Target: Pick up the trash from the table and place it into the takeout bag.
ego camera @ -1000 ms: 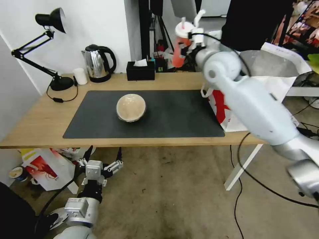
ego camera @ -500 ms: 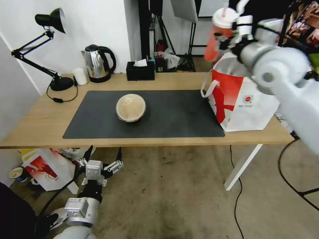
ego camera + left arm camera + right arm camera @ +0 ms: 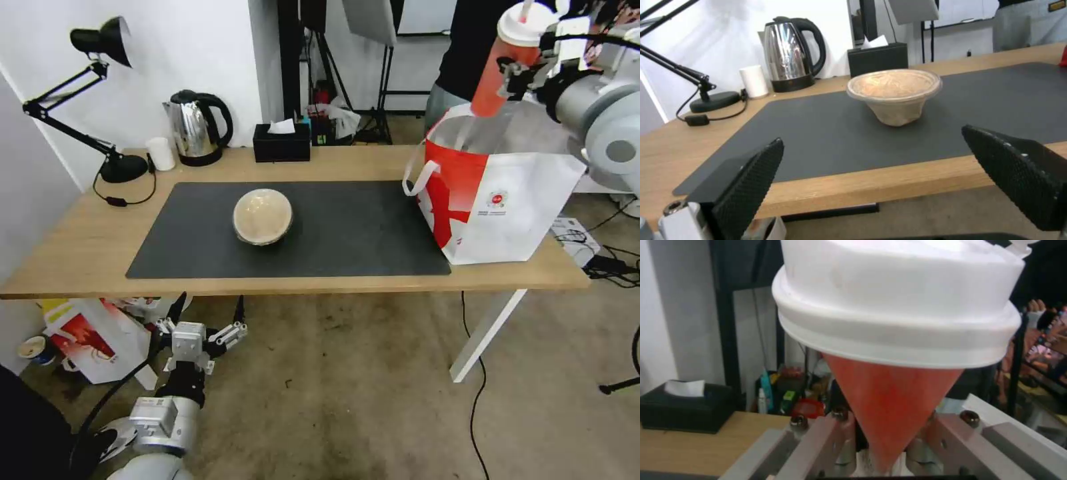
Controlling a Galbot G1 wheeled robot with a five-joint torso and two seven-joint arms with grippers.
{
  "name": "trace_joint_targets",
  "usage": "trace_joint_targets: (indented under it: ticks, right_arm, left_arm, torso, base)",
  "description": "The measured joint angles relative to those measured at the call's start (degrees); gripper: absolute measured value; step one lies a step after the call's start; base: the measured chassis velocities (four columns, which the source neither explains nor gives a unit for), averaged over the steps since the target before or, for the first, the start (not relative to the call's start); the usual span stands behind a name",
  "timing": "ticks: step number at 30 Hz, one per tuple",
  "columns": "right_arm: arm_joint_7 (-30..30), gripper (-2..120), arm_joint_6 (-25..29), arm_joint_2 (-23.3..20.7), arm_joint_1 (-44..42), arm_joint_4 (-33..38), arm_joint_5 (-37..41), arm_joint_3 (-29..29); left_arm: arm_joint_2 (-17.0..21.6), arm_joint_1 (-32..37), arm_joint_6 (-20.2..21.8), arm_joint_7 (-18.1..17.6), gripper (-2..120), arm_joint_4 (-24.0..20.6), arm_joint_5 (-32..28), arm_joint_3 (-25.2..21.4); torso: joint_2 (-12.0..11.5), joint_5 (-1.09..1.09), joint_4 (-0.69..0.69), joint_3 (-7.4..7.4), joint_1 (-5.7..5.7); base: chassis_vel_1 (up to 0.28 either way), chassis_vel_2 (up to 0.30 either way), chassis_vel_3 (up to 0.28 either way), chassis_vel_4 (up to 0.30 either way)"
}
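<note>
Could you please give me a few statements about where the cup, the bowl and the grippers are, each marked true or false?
1. The right gripper holds the red cup above the takeout bag. True.
2. The tan bowl sits inside the bag. False: it stands on the table's grey mat.
3. The left gripper hangs open below the table edge. True.
4. The cup has no lid. False: a white lid is on it.

no legible text anywhere
</note>
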Motion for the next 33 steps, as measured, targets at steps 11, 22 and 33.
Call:
trace_joint_targets:
  ticks: [11,22,33]
  right_arm:
    - [-1.6,9,1.2,1.6,0.1,-6.7,-1.6,-0.3]
    - [-2.9,9,1.2,2.6,0.1,-10.4,-3.1,-0.7]
    - [-2.3,9,1.2,3.0,-1.6,-10.6,-3.9,-1.3]
  left_arm:
    - [0.0,0.0,0.0,0.0,100,0.0,0.0,0.0]
    - [0.0,0.0,0.0,0.0,100,0.0,0.0,0.0]
    - [0.0,0.0,0.0,0.0,100,0.0,0.0,0.0]
  torso:
    - [0.0,0.0,0.0,0.01,0.0]
    - [0.0,0.0,-0.01,0.0,0.0]
    - [0.0,0.0,-0.01,0.0,0.0]
  base:
    - [0.0,0.0,0.0,0.0]
    - [0.0,0.0,0.0,0.0]
    - [0.0,0.0,0.0,0.0]
